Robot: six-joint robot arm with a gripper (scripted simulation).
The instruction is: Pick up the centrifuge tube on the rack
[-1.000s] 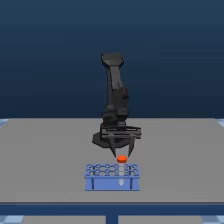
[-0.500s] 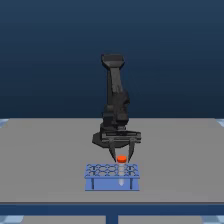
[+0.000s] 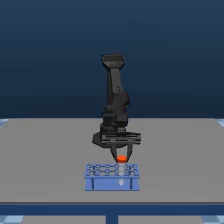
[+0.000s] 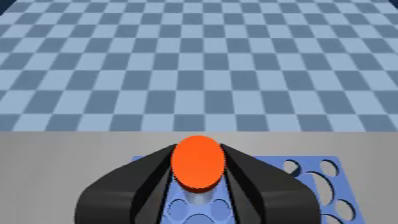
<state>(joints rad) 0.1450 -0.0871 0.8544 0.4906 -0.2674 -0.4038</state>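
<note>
The centrifuge tube (image 3: 121,159) stands upright in the light-blue rack (image 3: 100,176) near the table's front edge, its orange-red cap above the holes. My gripper (image 3: 121,158) hangs straight over the rack with both black fingers drawn in against the cap. In the wrist view the orange cap (image 4: 197,162) fills the gap between the two dark fingers (image 4: 147,175), which touch its sides, and the rack (image 4: 311,187) shows beneath with its round holes. The tube's whitish body still sits in its hole.
The grey table (image 3: 50,150) stretches to both sides of the rack and behind the black arm base (image 3: 116,120). Its front edge runs just below the rack. A blue checkered floor (image 4: 195,60) lies beyond the table in the wrist view.
The gripper has sunk slightly onto the cap, and its fingers have drawn in from a wider spread to press against the cap. The tube and rack have not moved.
</note>
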